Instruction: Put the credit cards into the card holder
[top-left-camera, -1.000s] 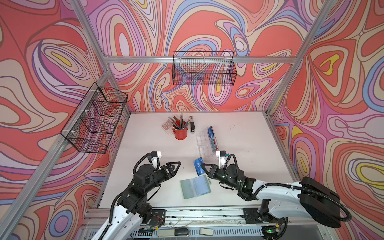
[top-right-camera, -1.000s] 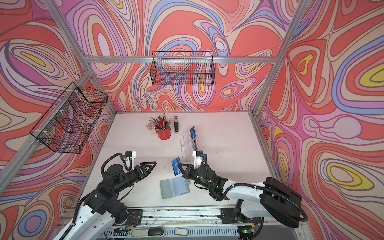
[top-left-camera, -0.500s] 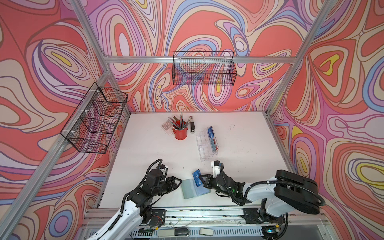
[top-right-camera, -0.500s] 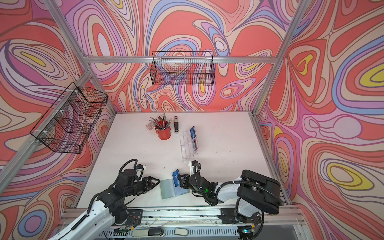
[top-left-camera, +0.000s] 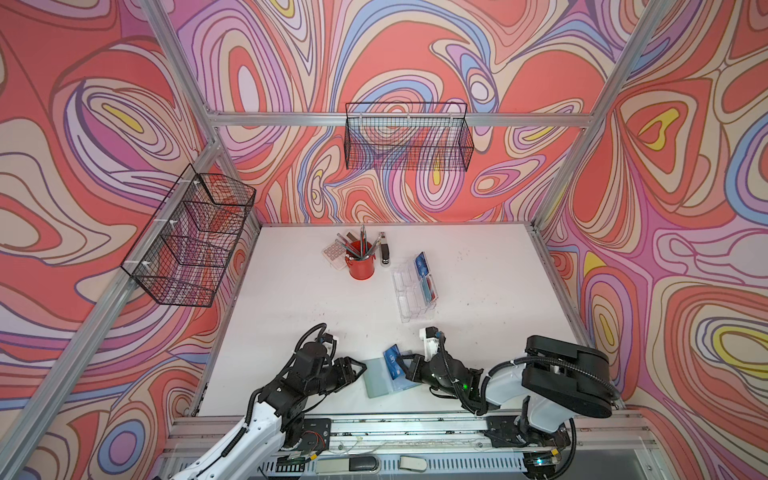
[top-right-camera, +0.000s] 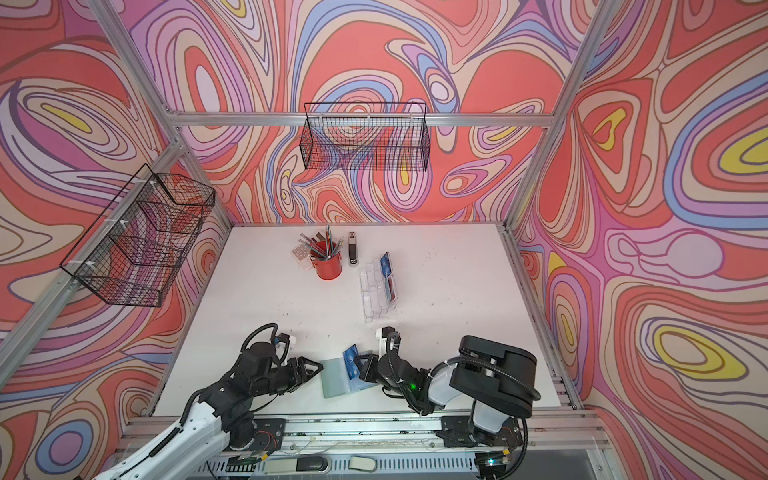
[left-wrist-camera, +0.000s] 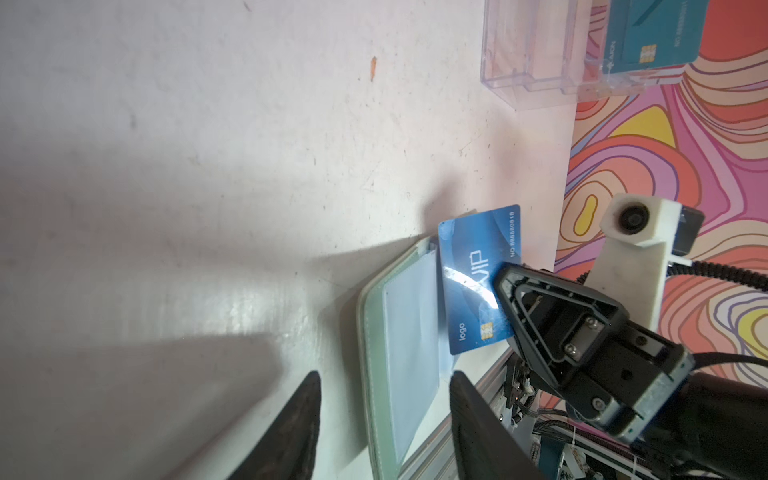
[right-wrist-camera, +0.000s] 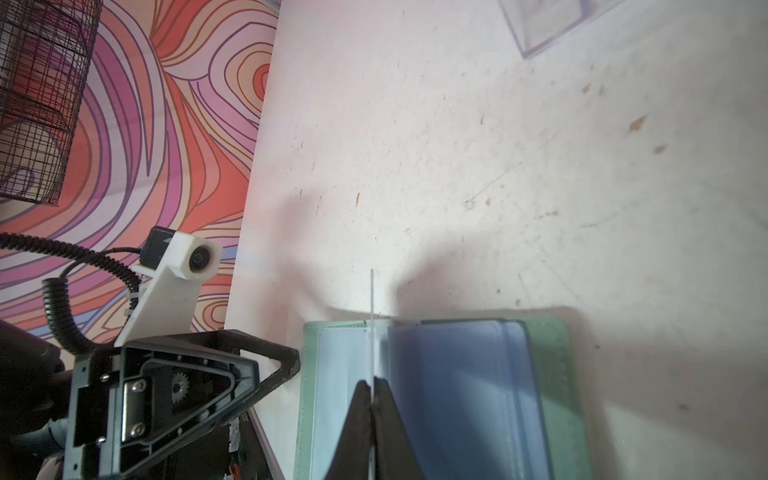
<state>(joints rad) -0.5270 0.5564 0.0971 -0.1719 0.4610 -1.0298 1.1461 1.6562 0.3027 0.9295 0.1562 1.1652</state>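
The sage-green card holder lies open near the table's front edge, its clear sleeves facing up. My right gripper is shut on a blue credit card, held on edge over the holder's middle fold. In the right wrist view the card shows edge-on. My left gripper is open at the holder's left side, its jaws astride the left flap with a gap showing. Other credit cards stand in the clear acrylic stand.
A red pencil cup, a stapler and a calculator stand at the back. Black wire baskets hang on the left wall and back wall. The aluminium front rail runs just in front of the holder.
Both arms came down and inward to the card holder. The right one carried the blue card over its fold. The left jaws narrowed and reached the holder's left edge.
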